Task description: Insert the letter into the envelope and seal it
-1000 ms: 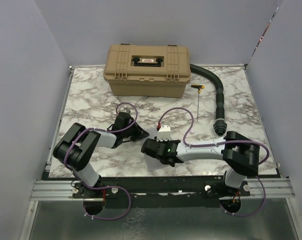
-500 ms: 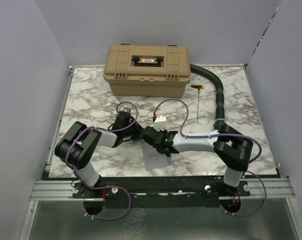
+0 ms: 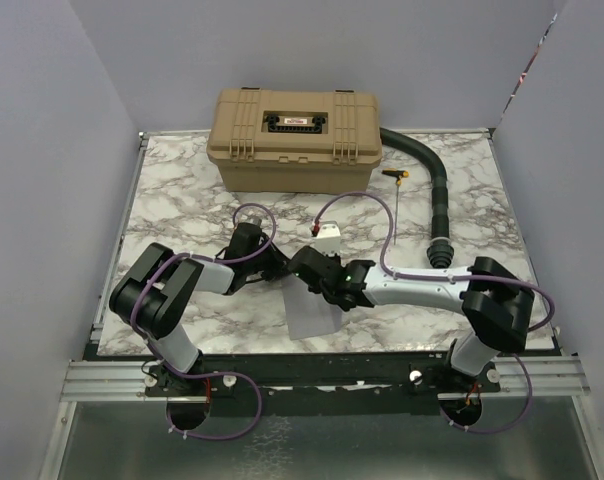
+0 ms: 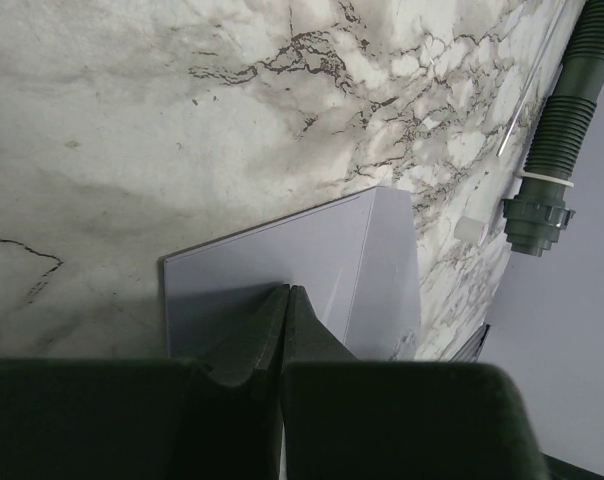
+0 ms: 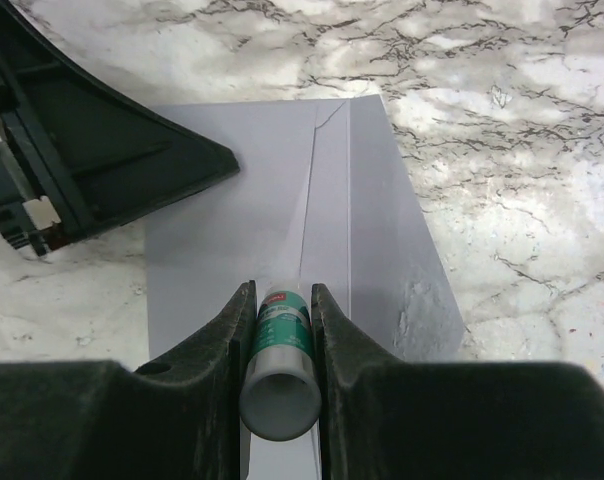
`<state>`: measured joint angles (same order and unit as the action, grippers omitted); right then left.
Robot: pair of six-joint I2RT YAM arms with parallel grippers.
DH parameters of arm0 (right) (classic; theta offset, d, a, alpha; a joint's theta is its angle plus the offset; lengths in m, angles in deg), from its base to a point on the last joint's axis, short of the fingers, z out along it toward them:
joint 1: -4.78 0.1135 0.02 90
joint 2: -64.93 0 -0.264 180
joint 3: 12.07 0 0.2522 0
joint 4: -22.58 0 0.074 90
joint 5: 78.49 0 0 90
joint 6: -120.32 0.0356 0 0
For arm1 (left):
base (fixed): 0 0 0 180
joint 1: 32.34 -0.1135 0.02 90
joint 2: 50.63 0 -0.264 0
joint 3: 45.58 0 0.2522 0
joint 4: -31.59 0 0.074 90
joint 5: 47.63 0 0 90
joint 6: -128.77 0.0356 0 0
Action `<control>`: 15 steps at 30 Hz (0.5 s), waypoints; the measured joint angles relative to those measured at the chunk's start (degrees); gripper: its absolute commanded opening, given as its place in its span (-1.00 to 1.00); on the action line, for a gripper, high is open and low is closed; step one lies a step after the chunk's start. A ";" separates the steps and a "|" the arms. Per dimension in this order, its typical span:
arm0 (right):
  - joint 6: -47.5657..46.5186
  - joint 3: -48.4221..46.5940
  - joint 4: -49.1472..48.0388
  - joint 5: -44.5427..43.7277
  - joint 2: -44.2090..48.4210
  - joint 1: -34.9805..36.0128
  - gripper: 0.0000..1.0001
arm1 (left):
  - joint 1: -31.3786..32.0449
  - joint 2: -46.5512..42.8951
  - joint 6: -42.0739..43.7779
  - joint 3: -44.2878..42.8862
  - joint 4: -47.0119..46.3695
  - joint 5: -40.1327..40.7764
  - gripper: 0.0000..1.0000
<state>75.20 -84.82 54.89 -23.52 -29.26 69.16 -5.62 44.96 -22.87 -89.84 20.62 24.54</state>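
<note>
White-and-grey marble counter (image 3: 182,200) between plain lavender walls. Near its near edge, a little left of centre: the envelope (image 3: 312,312), grey-lavender, lying flat, one long crease down its face in the right wrist view (image 5: 282,200); flap possibly folded over, hard to read from these angles. At the envelope's far left corner, the left gripper (image 3: 279,268), fingers pressed tight together with no gap, tips down on the paper (image 4: 287,292); whether any paper sits pinched between them, impossible to tell. Just beside it on the right, over the envelope's far edge, the right gripper (image 3: 304,266), clamped around a glue stick (image 5: 282,370), green-and-white tube held lengthwise between the fingers (image 5: 279,290), nose toward the crease. Farther out, against the far edge, a closed tan case (image 3: 294,140). Toward the far right corner, a dark corrugated hose (image 3: 437,190) curving down the right side, and near it a thin screwdriver with a yellow handle (image 3: 394,175).
</note>
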 measured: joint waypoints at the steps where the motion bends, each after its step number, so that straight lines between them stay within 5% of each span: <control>1: -0.02 0.00 -0.09 0.22 -0.28 0.00 -0.99 | 0.00 0.00 0.00 0.00 0.00 0.00 -1.00; 15: -1.40 -1.33 -2.38 1.68 -8.61 0.00 -0.99 | -0.04 0.28 -0.02 0.28 -0.87 -0.59 -1.00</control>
<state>73.81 -86.15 52.50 -21.83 -37.88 69.16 -5.66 45.25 -22.90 -89.55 19.74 23.95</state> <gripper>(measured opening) 0.243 0.002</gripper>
